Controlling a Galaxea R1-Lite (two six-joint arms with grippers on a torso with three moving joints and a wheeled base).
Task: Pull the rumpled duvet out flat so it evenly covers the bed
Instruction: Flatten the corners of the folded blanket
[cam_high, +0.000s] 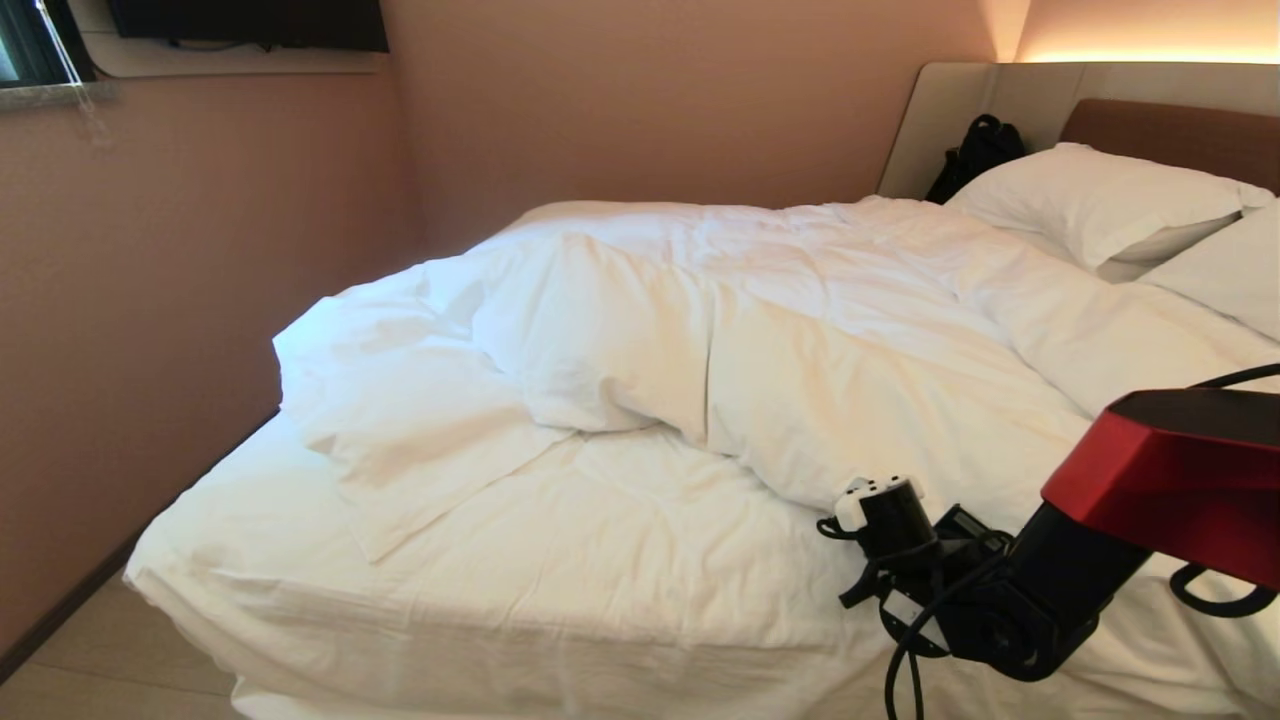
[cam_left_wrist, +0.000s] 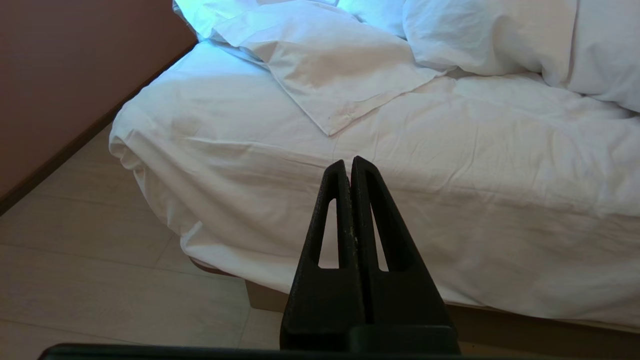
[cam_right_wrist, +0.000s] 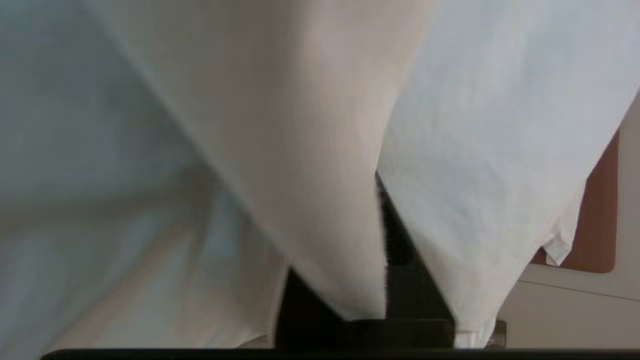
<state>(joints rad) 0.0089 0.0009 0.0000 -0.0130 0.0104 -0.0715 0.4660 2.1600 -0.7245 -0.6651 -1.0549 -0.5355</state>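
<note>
Two pillows (cam_high: 1100, 200) lie at the head of the bed (cam_high: 560, 600), against the beige and brown headboard (cam_high: 1150, 110), with a black bag (cam_high: 975, 155) tucked in the corner beside them. The duvet (cam_high: 800, 330) is bunched up across the middle and far side of the mattress, rumpled into thick folds, so the white sheet (cam_high: 600, 560) near the foot lies bare. One flat corner of the duvet points down onto that bare sheet toward the wall side.

The right gripper (cam_right_wrist: 385, 235) is at the near edge of the duvet, on the robot's right side of the bed. In the right wrist view, white fabric drapes over both black fingers (cam_right_wrist: 400, 250) and a fold runs down between them; the jaws appear clenched on the duvet, though the cloth hides most of the fingers. From the head view, only the arm's red link, black wrist, wrist camera and cabling show, low against the duvet's edge.

The left gripper (cam_left_wrist: 348, 167) hangs off the foot of the bed, above the tiled floor (cam_left_wrist: 100, 260), its jaws pressed together with nothing between them.
</note>
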